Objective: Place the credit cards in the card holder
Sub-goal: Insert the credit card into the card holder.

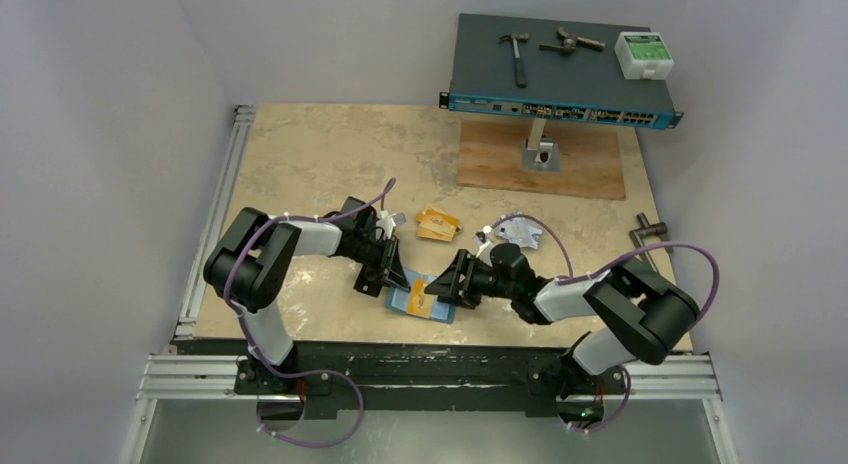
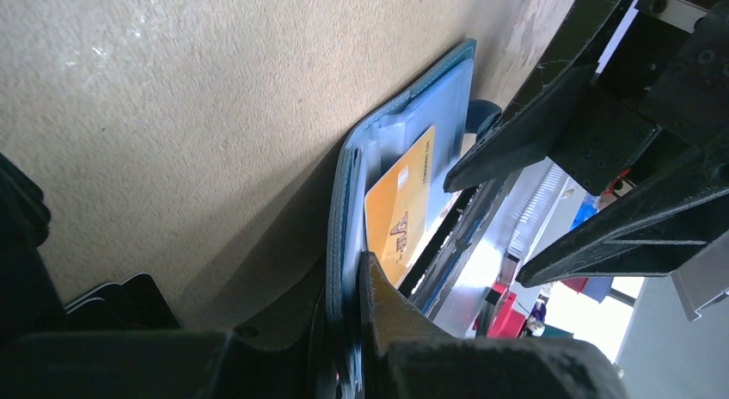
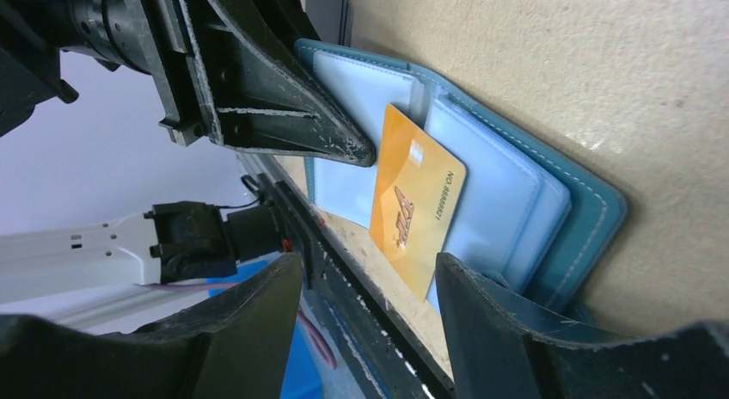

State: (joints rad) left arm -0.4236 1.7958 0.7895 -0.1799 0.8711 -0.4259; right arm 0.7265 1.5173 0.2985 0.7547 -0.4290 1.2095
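Note:
The teal-blue card holder (image 1: 408, 300) lies open near the table's front edge, its pale pockets facing up (image 3: 516, 193). An orange-gold credit card (image 3: 417, 201) sits slanted in it, part tucked under a pocket, and also shows in the left wrist view (image 2: 400, 205). My left gripper (image 2: 361, 287) is shut on the holder's (image 2: 404, 132) edge. My right gripper (image 3: 368, 266) is open just off the card's near corner, with nothing between its fingers. More orange-gold cards (image 1: 437, 224) and silver-white ones (image 1: 520, 231) lie behind. A black stack (image 3: 331, 8) lies left of the holder.
A blue network switch (image 1: 560, 84) stands on a wooden base (image 1: 540, 159) at the back, carrying a hammer (image 1: 517, 56) and a white box (image 1: 642, 54). A metal handle (image 1: 648, 227) sits at the right edge. The front rail (image 1: 430, 364) runs right below the holder.

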